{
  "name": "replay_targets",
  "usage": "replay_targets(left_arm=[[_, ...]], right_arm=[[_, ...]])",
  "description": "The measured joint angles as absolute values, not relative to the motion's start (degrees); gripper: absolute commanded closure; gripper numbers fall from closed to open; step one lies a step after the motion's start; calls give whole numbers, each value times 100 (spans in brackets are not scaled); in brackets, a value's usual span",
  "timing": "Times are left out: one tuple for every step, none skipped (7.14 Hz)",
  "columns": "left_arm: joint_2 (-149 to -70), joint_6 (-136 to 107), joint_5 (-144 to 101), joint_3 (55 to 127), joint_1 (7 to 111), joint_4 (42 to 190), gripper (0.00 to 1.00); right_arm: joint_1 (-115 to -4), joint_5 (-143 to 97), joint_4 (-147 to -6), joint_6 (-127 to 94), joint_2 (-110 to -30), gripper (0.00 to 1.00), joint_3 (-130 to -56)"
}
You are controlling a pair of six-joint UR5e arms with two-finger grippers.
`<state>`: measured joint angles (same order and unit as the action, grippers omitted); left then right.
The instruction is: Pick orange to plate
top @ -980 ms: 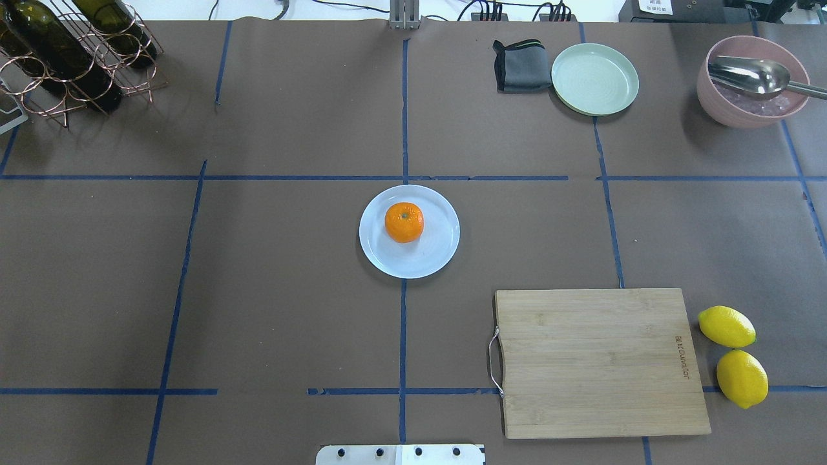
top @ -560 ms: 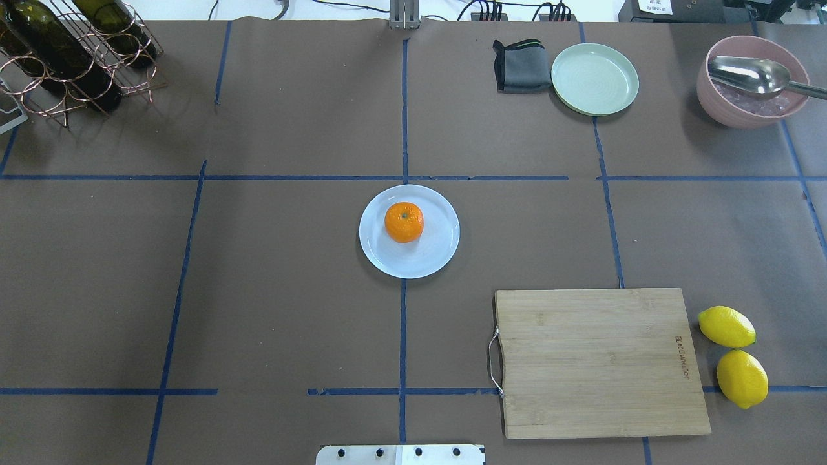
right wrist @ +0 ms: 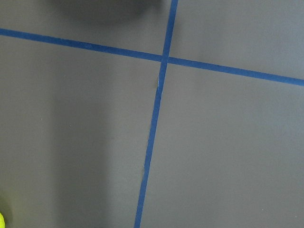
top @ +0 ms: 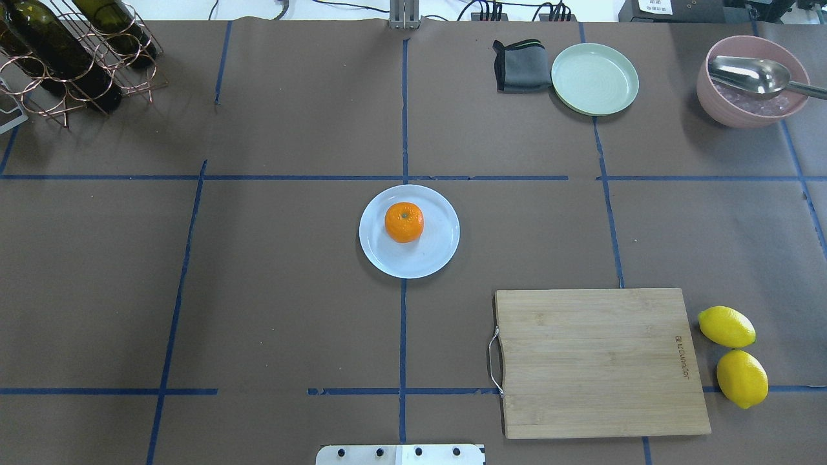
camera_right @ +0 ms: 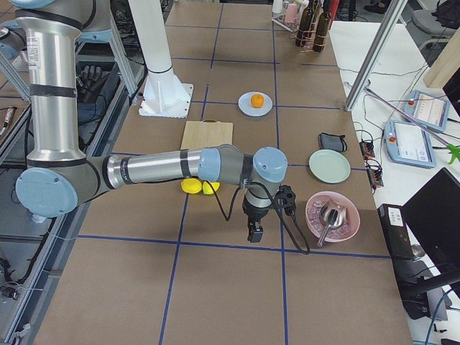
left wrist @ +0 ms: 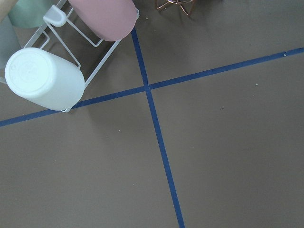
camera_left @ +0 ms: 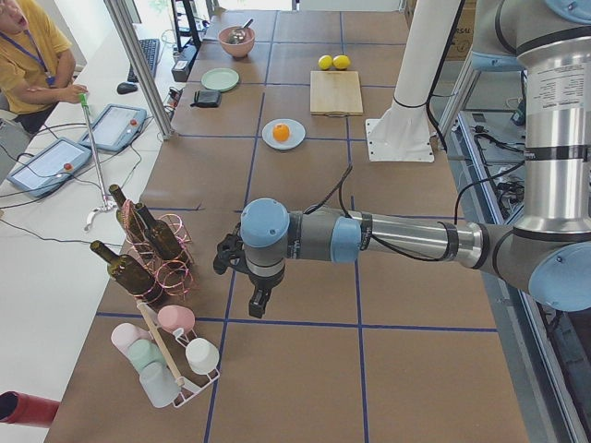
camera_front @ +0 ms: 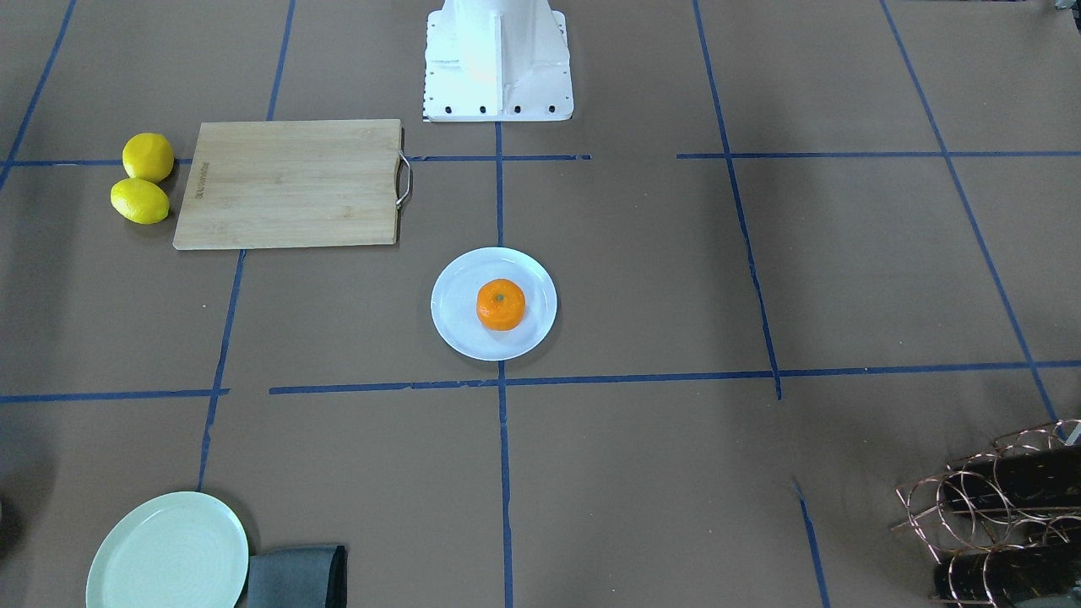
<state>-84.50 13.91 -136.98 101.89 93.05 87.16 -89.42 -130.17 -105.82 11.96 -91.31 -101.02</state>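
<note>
orange (top: 404, 222): sitting on white plate (top: 438, 253) | left gripper (camera_left: 259, 301): well apart from white plate, opening can't be judged | right gripper (camera_right: 254, 231): same

No text can be read with certainty. The cutting board (top: 601, 361), in the lower right of the overhead view, carries a short engraved marking (top: 682, 357) along its right edge; the characters are too small to decipher. A white label (top: 654, 6) at the upper right edge is likewise unreadable.
</note>
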Motion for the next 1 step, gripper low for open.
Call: replay_targets(left_arm=[[-8450,1390,-13700,10188,9302,8710,0]], right_arm=[[-8940,-13017,-10582,1196,-9132,0,-10097]])
